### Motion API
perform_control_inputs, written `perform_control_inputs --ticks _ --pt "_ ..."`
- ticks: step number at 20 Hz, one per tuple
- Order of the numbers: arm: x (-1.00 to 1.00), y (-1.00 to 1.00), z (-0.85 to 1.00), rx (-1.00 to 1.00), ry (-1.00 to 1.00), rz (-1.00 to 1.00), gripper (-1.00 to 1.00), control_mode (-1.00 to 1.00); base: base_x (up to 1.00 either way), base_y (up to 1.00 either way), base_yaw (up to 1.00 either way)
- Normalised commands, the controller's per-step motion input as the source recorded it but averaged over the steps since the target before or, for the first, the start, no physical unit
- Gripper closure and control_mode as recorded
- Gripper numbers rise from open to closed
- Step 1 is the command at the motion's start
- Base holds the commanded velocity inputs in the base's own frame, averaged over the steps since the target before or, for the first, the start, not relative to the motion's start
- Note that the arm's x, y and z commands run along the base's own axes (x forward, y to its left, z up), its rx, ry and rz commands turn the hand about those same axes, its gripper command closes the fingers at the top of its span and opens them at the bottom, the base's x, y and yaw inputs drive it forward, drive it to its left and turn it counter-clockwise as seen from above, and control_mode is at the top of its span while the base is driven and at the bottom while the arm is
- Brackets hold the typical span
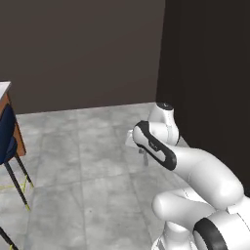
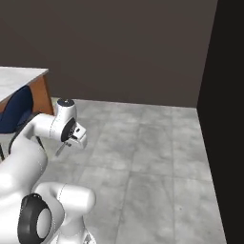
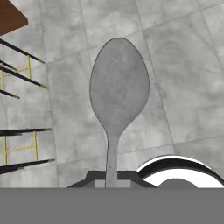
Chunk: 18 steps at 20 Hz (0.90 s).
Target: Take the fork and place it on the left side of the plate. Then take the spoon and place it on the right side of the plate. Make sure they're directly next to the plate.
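At frame centre in the hand view, the spoon (image 3: pixel 118 94) sits pinched in the closed claw (image 3: pixel 111 181). Over floor (image 3: pixel 183 78); placing it right of the plate remains.

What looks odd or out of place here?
The grey spoon is off any table: it sticks out from the shut jaws of the gripper, bowl outward, above bare floor tiles. Otherwise nothing looks spilled or damaged.

grey spoon (image 3: pixel 118 92) held by its handle, bowl pointing away, in the air above the floor tiles.
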Motion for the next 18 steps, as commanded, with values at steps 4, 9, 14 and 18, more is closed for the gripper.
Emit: perform_control_inputs --ticks 4,9,14,18 --pt "0.00 0.00 0.00 0.00 0.00 0.00 1.00 1.00 1.00 0.02 0.07" --pt "0.00 0.00 0.00 0.00 0.00 0.00 1.00 1.00 1.00 0.00 0.08" --pt "0.00 0.00 0.00 0.00 0.00 0.00 1.00 1.00 1.00 0.01 0.10" --pt "0.00 0.00 0.00 0.00 0.00 0.00 1.00 1.00 1.00 0.00 0.15"
